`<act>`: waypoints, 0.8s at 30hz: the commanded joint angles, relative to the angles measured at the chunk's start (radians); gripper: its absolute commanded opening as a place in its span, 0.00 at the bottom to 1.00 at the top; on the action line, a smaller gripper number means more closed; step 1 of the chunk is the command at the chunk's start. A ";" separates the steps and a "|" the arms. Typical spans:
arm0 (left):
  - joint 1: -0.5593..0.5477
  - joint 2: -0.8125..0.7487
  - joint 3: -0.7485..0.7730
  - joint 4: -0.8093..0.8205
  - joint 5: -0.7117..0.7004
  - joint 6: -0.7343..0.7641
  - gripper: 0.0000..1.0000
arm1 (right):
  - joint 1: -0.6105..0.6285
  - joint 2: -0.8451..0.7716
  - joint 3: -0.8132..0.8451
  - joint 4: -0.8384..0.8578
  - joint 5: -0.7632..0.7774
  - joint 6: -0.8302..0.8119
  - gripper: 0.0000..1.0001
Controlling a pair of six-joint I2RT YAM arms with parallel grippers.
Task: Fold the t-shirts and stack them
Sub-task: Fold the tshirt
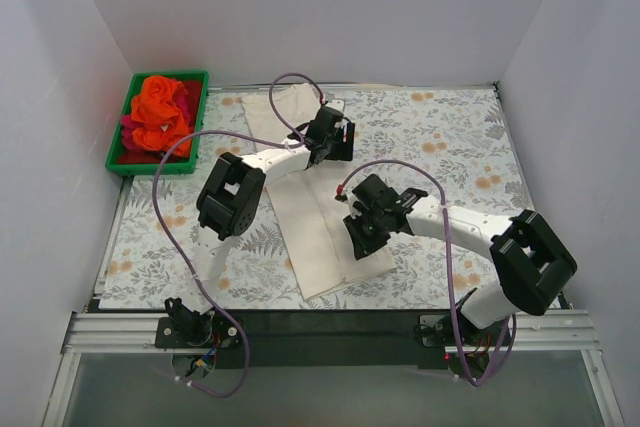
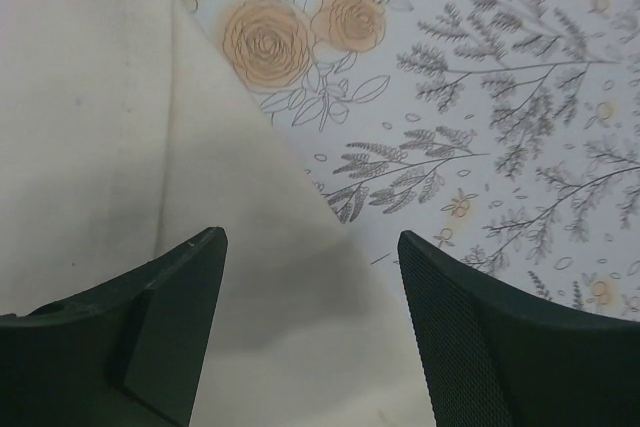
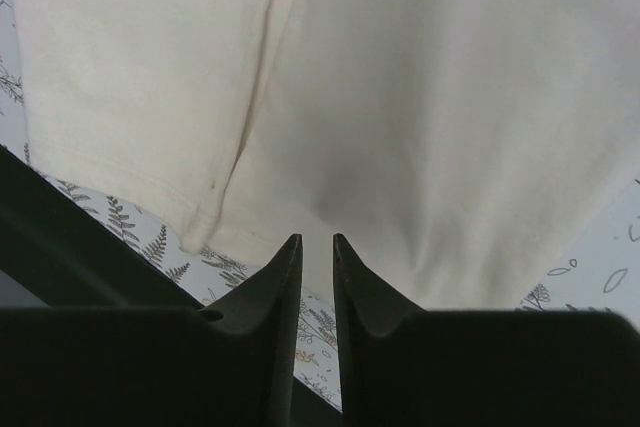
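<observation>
Over cream shirt [image 1: 315,222]: left gripper [image 2: 310,237] fingers spread wide, right gripper [image 3: 313,239] fingers nearly together at its edge (pinching cloth or not, cannot tell).

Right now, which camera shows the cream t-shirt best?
Top external: it alone shows the whole cream t-shirt, a long folded strip lying on the floral tablecloth. The left wrist view shows only one edge of it against the tablecloth. The right wrist view shows only its hem and a seam, close up.
</observation>
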 commanded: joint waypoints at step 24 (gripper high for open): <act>-0.029 0.124 0.119 -0.051 0.008 -0.038 0.67 | 0.248 0.144 0.076 -0.082 0.071 -0.031 0.24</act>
